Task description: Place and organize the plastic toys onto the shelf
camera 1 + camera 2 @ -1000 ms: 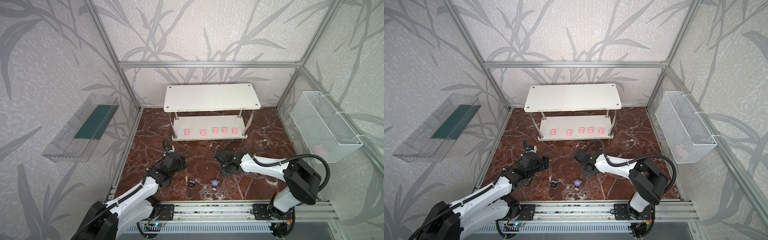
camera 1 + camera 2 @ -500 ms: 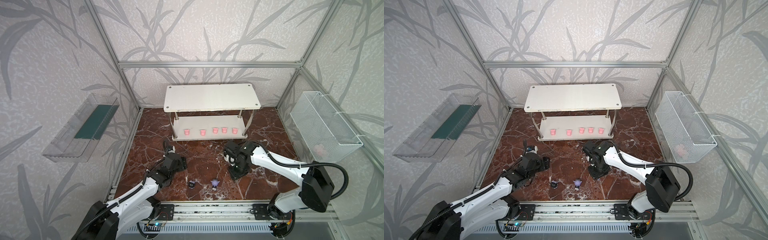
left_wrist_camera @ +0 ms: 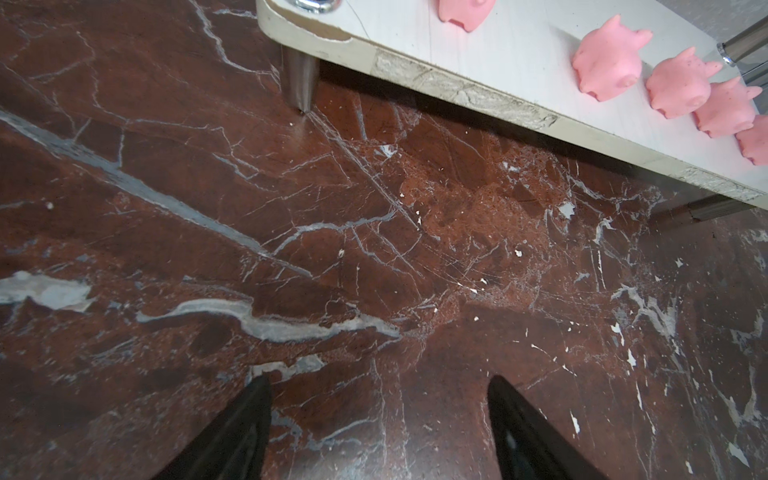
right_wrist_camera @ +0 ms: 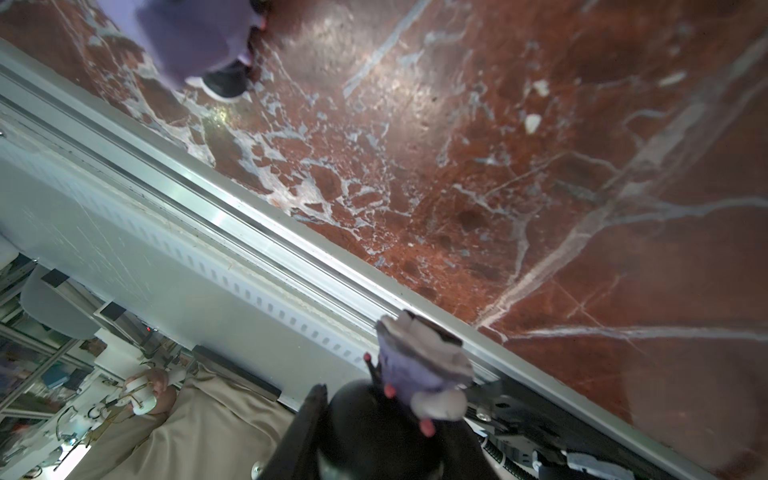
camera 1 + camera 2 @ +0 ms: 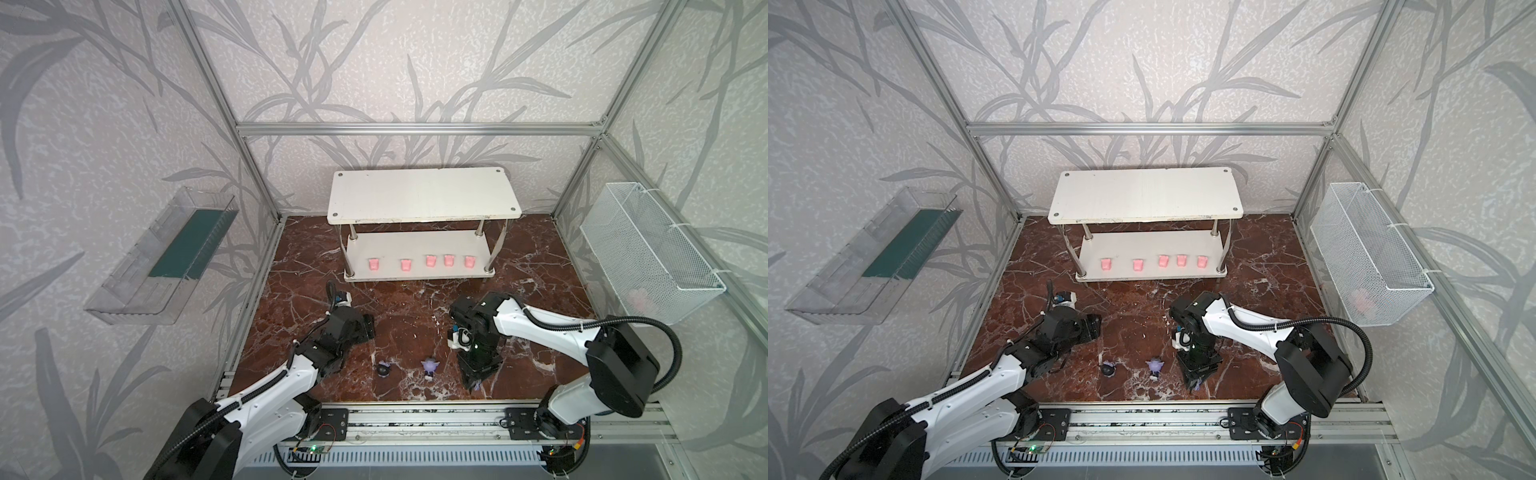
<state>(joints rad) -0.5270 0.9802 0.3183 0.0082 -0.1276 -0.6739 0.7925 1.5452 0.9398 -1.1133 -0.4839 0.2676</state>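
R gripper [image 5: 473, 381] is near-right of centre, close to the near rail [image 5: 415, 409], pointing down at the marble floor [image 5: 415, 316]. Its fingers [image 4: 301, 432] pinch the held fig [image 4: 419, 370]: lilac and black w/ pink dots, sharp in the R wrist view. In both top views only a bit of lilac shows at the tips; can't tell if it clears the floor.

L gripper [image 5: 368, 326] is left of centre, mid-floor, aimed twd the shelf [image 5: 424, 193]. Its fingers [image 3: 241, 428] are spread wide, w/ only floor betw. them in the L wrist view.

Two more figs stand on the floor betw. the two grippers, nearer the rail. Black fig [image 5: 383, 369] is the left one. Lilac fig [image 5: 430, 368] is right of it, apart, and just left of R gripper. Lilac fig [image 4: 187, 37] also shows, blurred, at the edge of the R wrist view.

Shelf stands far centre. Five piglets [image 5: 430, 260] sit in a row along the near edge of its lower tier [image 5: 415, 245]: two spaced out on the left, three closer together on the right. L wrist view has them upright, and the tier's near edge chipped.

Wire basket [image 5: 648, 245] hangs on the right side w/ sth pink inside, too blurred to name. Clear bin [image 5: 162, 253] hangs on the left side w/ a green strip in it.
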